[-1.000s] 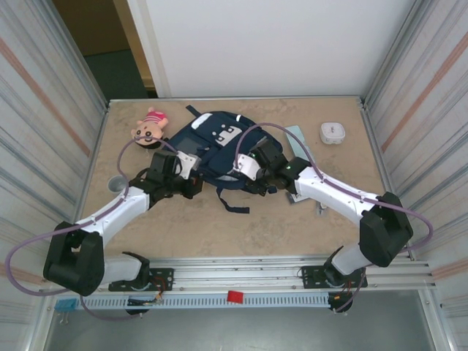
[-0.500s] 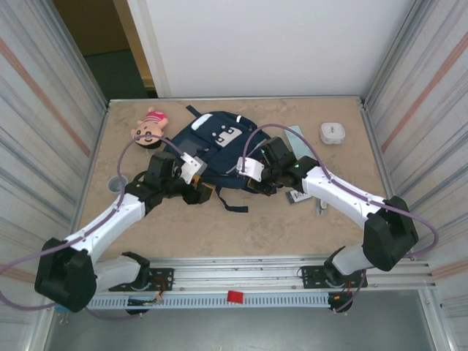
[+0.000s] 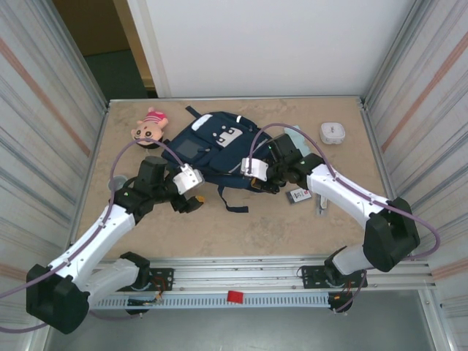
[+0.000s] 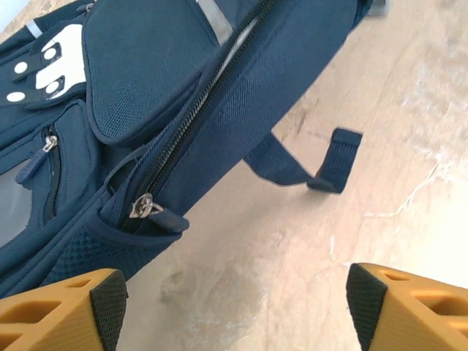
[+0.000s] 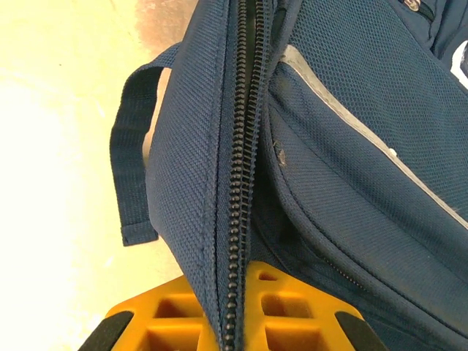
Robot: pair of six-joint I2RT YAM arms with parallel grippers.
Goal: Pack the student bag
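The student bag (image 3: 213, 143), navy blue with white patches, lies flat at the middle back of the table. My left gripper (image 3: 191, 202) hovers just off the bag's near-left edge. In the left wrist view the left gripper (image 4: 238, 303) is open over bare table, with the bag's zipper pull (image 4: 143, 207) and a loose strap end (image 4: 333, 157) ahead of it. My right gripper (image 3: 265, 184) is at the bag's near-right edge. Seen from the right wrist, this gripper (image 5: 234, 325) is shut on the bag's (image 5: 329, 146) fabric edge along the zipper teeth (image 5: 238, 219).
A pink plush toy (image 3: 150, 126) lies left of the bag. A small white box (image 3: 333, 132) sits at the back right. A small dark card (image 3: 300, 194) lies under the right forearm. Corrugated walls close in both sides; a round cup stands at the table's left.
My left gripper let go, opened wide and drew back toward the near left, off the bag. The right gripper stayed shut and stayed in place on the bag's edge.
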